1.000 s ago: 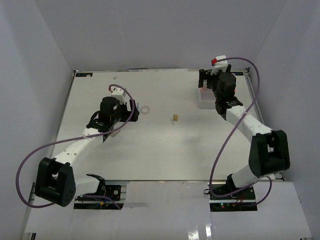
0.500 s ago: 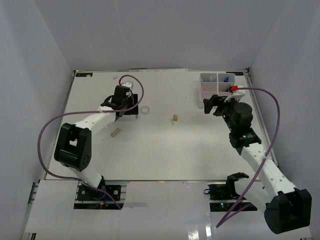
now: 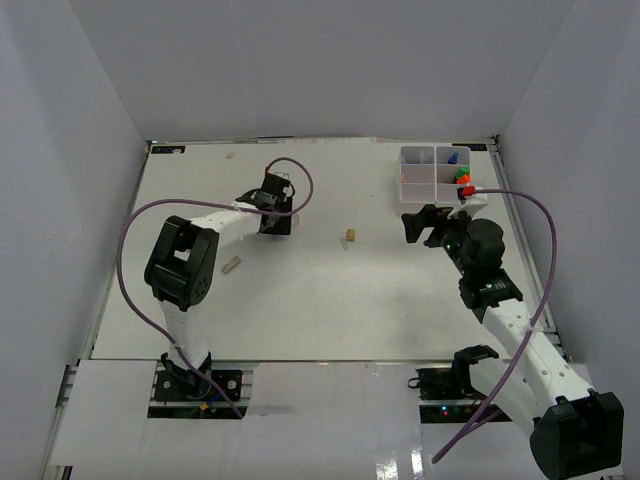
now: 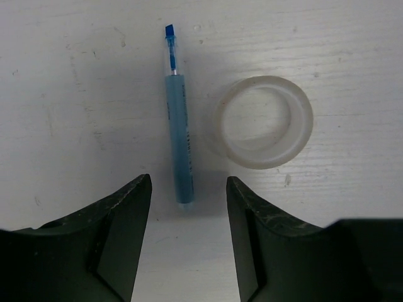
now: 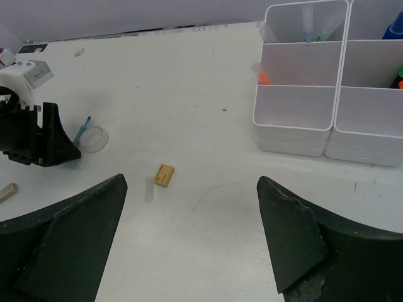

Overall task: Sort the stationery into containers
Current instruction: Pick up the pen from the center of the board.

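Observation:
My left gripper is open, low over the table, with the near end of a thin blue pen between its fingertips. A clear tape ring lies just right of the pen. In the top view the left gripper is just left of centre. My right gripper is open and empty, raised in front of two white containers, also in the top view. A tan block lies mid-table, also in the top view. The compartments hold pens, an orange-capped marker and a blue-capped bottle.
A small beige block lies near the left arm's forearm. A short clear stick lies beside the tan block. Purple cables loop off both arms. White walls enclose the table on three sides.
My left gripper has moved down, ending over the blue pen and tape ring. My right gripper has pulled back from above the containers and now hovers in front of them.

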`<action>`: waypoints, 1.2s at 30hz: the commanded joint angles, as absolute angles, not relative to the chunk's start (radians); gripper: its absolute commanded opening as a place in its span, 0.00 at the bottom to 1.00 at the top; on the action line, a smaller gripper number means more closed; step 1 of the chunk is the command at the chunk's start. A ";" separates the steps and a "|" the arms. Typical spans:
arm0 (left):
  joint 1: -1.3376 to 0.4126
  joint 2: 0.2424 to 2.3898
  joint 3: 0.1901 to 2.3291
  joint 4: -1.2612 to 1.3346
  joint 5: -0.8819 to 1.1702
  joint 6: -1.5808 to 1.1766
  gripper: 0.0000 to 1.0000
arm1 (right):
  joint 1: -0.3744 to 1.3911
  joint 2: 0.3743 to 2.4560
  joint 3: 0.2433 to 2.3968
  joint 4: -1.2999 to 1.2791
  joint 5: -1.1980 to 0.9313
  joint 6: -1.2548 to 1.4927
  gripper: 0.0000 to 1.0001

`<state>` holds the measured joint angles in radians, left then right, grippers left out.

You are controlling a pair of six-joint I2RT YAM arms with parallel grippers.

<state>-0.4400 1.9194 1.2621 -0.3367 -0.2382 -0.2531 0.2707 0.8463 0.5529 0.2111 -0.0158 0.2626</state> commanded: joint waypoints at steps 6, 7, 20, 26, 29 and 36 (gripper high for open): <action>-0.434 1.933 1.289 -0.362 -0.288 -0.279 0.51 | 0.275 0.824 0.535 0.247 -0.032 0.275 0.90; -0.434 1.936 1.290 -0.362 -0.284 -0.276 0.49 | 0.275 0.824 0.537 0.244 -0.035 0.273 0.90; -0.434 1.865 1.220 -0.353 -0.232 -0.256 0.00 | 0.275 0.833 0.564 0.222 -0.162 0.258 0.90; -0.436 1.590 1.091 -0.273 -0.118 -0.180 0.00 | 0.278 0.903 0.650 0.189 -0.435 0.296 0.91; -0.436 1.401 1.016 -0.154 0.044 -0.111 0.00 | 0.293 0.931 0.693 0.201 -0.512 0.336 0.92; -0.454 1.100 0.804 0.121 0.460 -0.015 0.01 | 0.461 1.015 0.831 0.219 -0.496 0.371 0.95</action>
